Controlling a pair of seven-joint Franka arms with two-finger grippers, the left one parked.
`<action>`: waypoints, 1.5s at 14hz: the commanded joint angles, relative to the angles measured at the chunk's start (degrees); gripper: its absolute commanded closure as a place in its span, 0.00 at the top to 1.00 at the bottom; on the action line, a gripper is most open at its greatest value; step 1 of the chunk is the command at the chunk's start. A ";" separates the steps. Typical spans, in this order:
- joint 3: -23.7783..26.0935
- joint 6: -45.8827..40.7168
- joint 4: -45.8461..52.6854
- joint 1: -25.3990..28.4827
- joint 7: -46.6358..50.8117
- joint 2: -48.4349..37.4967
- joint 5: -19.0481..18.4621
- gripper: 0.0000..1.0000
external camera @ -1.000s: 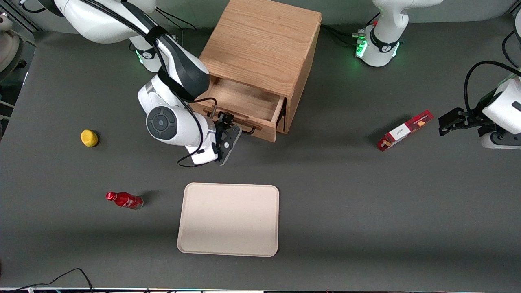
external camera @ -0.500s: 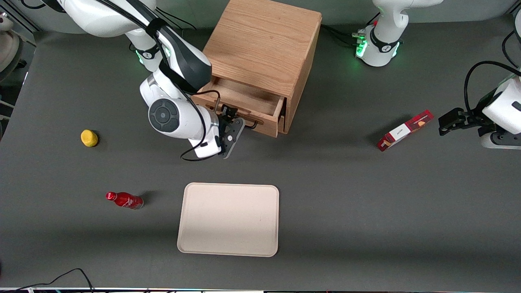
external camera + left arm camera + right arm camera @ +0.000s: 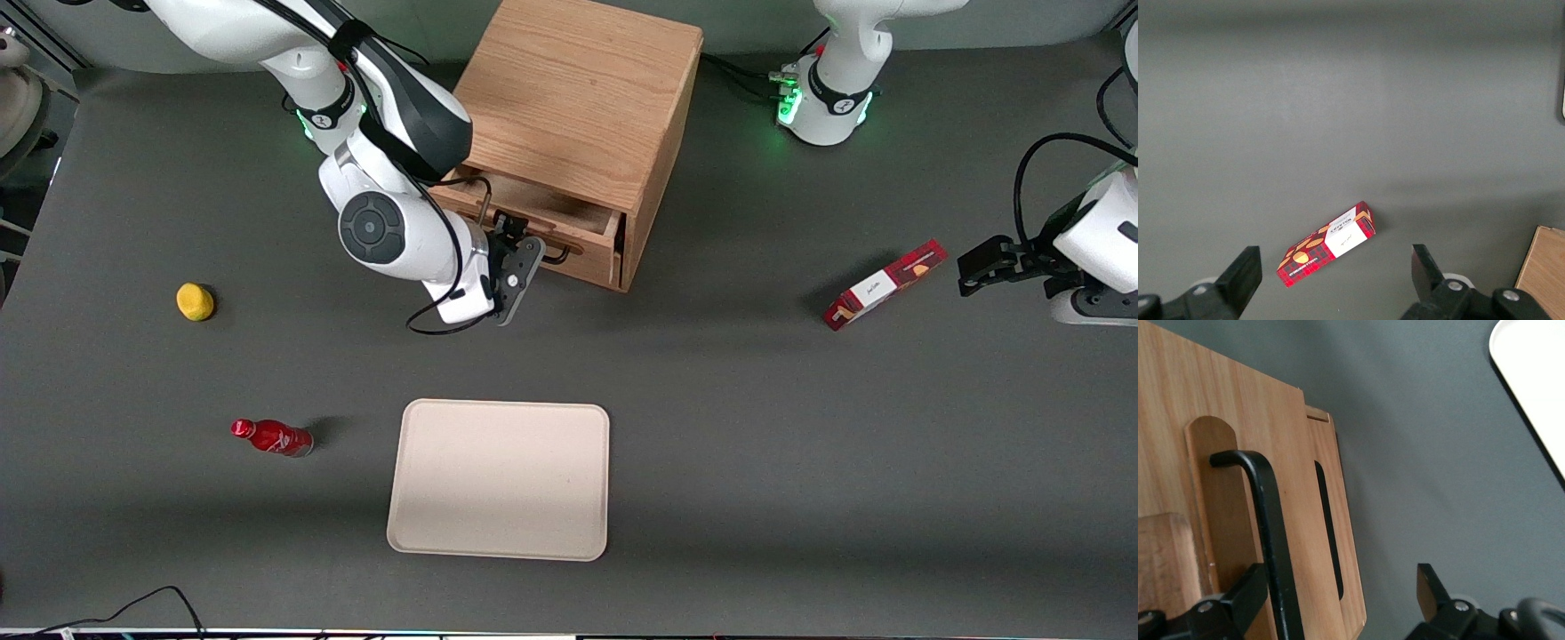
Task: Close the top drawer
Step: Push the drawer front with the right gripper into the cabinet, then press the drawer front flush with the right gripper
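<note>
The front view looks steeply down on the whole table (image 3: 800, 462), far enough back to take in the wooden cabinet (image 3: 578, 98), the tray (image 3: 498, 480) and both arm bases.

The right wrist view sits close in front of the top drawer (image 3: 1218, 473), facing along the gripper (image 3: 1338, 600) — its open fingers frame the black handle (image 3: 1268, 520). It shares the drawer front and a tray corner (image 3: 1531, 380) with the front view.

The left wrist view looks straight down at the table from moderate height (toward the parked arm's end) — it shares the red box (image 3: 1327, 245) and a cabinet edge (image 3: 1545, 273) with the front view.
</note>
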 commanded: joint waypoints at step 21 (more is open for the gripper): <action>4.30 7.08 -10.71 -0.97 1.68 -8.75 7.83 1.00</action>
